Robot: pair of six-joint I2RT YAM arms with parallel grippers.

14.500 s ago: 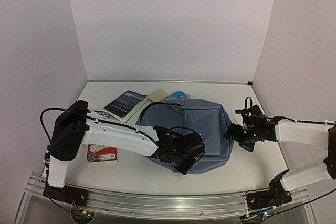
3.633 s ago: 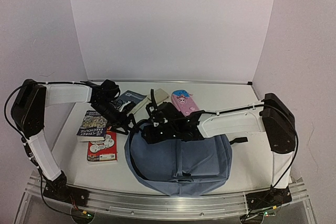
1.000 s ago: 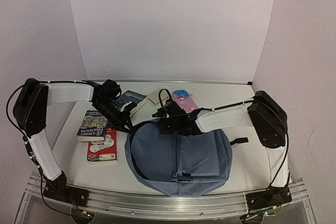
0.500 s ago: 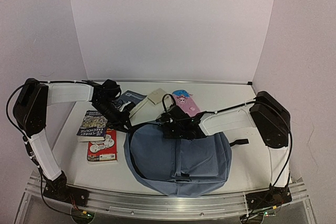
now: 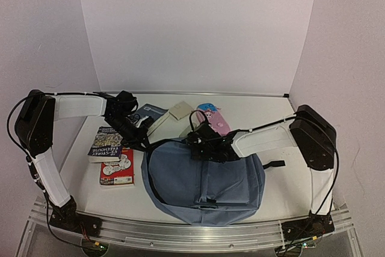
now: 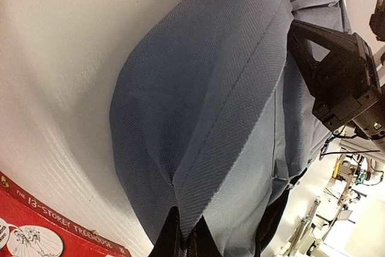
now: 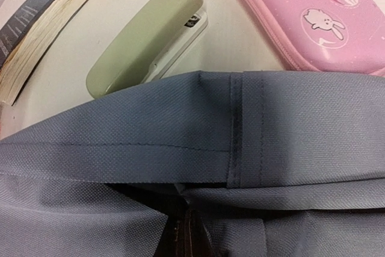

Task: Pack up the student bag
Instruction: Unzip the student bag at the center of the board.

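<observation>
The student bag [image 5: 204, 179], large, grey-blue and soft, lies flat in the middle of the table. My left gripper [image 5: 143, 144] is at its upper left corner, shut on a raised fold of the fabric [image 6: 240, 88]; the left gripper [image 6: 183, 242] pinches that fold between dark fingers. My right gripper [image 5: 198, 145] is over the bag's top edge. In the right wrist view the right gripper [image 7: 189, 233] is shut, its tips pressed into the folds of the student bag [image 7: 150, 136] by a dark gap under the hem.
Behind the bag lie a green stapler [image 7: 147, 40], a pink pencil case [image 7: 313, 16] and a thick dark book [image 5: 150, 115], with a beige pad [image 5: 180, 110] further back. At left lie a red treehouse book [image 5: 117, 167] and another book [image 5: 107, 142].
My right gripper has slid to the right along the bag's top edge, and the beige pad and stapler have come into sight. The left gripper has kept its hold in place.
</observation>
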